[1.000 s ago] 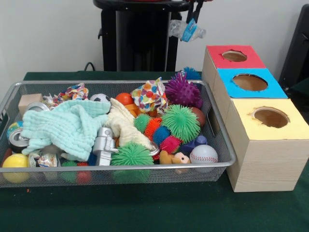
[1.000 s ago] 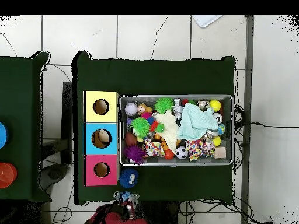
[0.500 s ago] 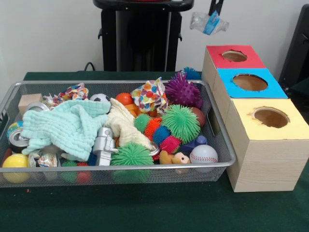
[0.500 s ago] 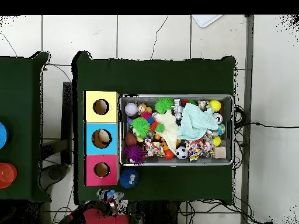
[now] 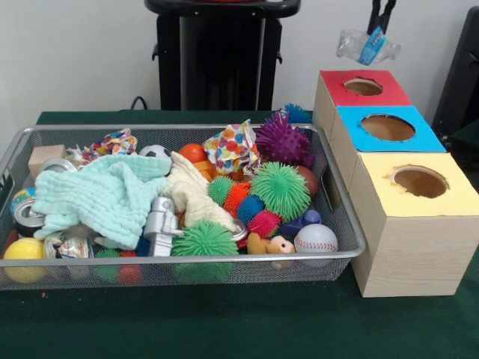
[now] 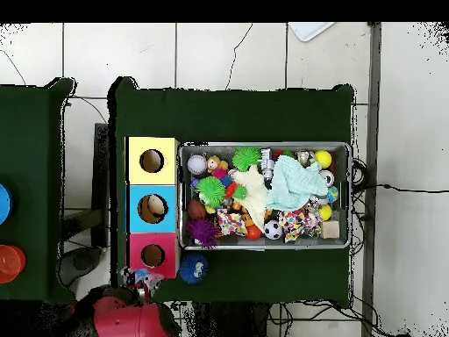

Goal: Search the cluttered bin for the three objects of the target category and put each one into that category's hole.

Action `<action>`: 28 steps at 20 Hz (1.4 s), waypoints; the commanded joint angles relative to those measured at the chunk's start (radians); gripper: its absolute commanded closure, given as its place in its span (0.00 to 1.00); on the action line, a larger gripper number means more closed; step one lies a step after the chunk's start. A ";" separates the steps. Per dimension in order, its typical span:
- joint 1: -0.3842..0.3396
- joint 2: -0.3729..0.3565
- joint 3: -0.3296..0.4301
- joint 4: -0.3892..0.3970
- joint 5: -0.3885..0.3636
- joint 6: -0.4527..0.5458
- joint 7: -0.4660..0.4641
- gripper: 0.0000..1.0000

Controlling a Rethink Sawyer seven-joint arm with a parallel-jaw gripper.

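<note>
Above the red box, pincer (image 5: 379, 21) grasping a clear bottle (image 5: 367, 46) (blue label). Transport step; next, lower over the hole (image 5: 363, 86), release.

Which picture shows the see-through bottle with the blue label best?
The front view. There the bottle hangs clear in the gripper, above and just behind the red-topped hole, its creased walls and blue label plain. In the overhead view it is only a small muddle beside the red box.
</note>
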 commanded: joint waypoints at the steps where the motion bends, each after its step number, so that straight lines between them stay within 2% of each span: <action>1: 0.003 0.101 -0.022 -0.173 0.060 0.055 0.274 1.00; 5: -0.016 0.124 -0.021 -0.223 0.049 0.073 0.250 1.00; 18: -0.063 0.204 -0.012 -0.286 0.026 0.042 0.214 1.00; 21: -0.062 0.210 0.000 -0.257 0.031 0.002 0.224 1.00; 22: -0.082 0.244 0.012 -0.263 0.032 -0.035 0.219 1.00; 26: -0.087 0.294 0.035 -0.228 0.050 -0.114 0.248 1.00; 28: -0.086 0.288 0.045 -0.193 0.059 -0.143 0.258 1.00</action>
